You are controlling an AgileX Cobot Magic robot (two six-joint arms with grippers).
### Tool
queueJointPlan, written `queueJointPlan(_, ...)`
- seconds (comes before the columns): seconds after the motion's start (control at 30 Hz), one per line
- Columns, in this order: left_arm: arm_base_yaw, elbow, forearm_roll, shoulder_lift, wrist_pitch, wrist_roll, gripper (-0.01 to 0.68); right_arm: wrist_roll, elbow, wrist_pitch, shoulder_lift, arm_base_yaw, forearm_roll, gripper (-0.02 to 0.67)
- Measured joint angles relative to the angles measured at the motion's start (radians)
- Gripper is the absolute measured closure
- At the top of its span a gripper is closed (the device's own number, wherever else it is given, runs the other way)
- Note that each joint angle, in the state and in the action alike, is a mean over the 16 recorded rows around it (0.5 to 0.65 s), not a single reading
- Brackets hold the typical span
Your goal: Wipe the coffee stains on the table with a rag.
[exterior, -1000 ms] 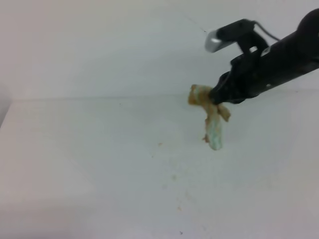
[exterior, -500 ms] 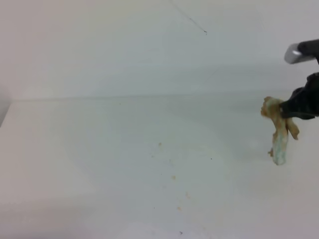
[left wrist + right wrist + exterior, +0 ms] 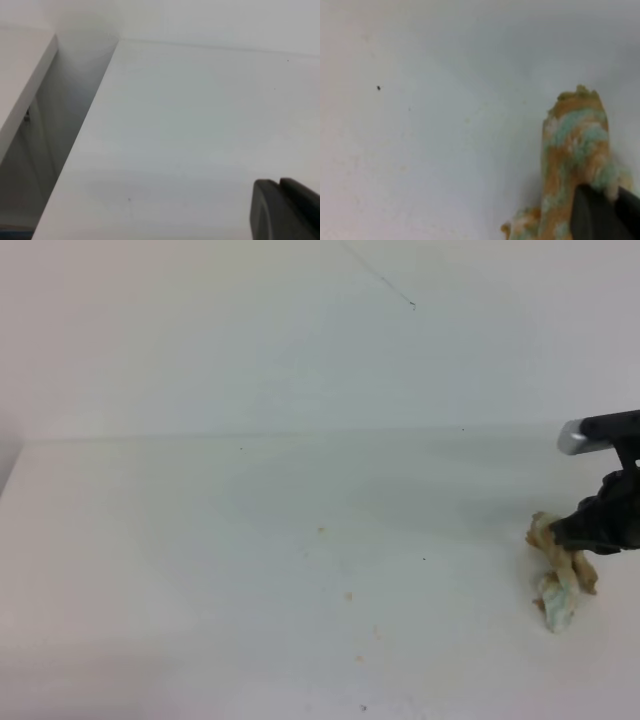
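Stained, green-striped wadded rag [image 3: 558,580] is being lowered onto white table [image 3: 200,540] at far right by right gripper [image 3: 590,530], fingers clamped on it; few tan specks [image 3: 348,596] remaining.

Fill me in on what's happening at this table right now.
The right gripper is at the right edge of the table with a stained rag, whitish-green with tan-brown patches, hanging from its tip down to the surface. Whether its grip is firm or loosening cannot be told. Only a few tiny tan specks of coffee stain show near the middle; no large blotch is visible. The left gripper sits idle over bare table on the other side.
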Motion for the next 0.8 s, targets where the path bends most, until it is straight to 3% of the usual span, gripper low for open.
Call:
queueJointPlan(0.27, 0.0, 0.002, -0.001, 0.0, 0.0, 0.0, 0.675, 0.009, -0.059, 0.103, 0.006, 0.001, 0.015, 0.396)
queueJointPlan(0.4, 0.0, 0.002, -0.001, 0.0, 0.0, 0.0, 0.675, 0.021, -0.105, 0.169, -0.017, 0.001, 0.031, 0.346)
queueJointPlan(0.53, 0.0, 0.0, -0.001, 0.0, 0.0, 0.0, 0.675, 0.032, -0.145, 0.238, -0.071, 0.001, 0.042, 0.395)
queueJointPlan(0.8, 0.0, 0.005, -0.002, 0.0, -0.001, 0.0, 0.675, 0.059, -0.165, 0.328, -0.298, 0.001, 0.013, 0.586)
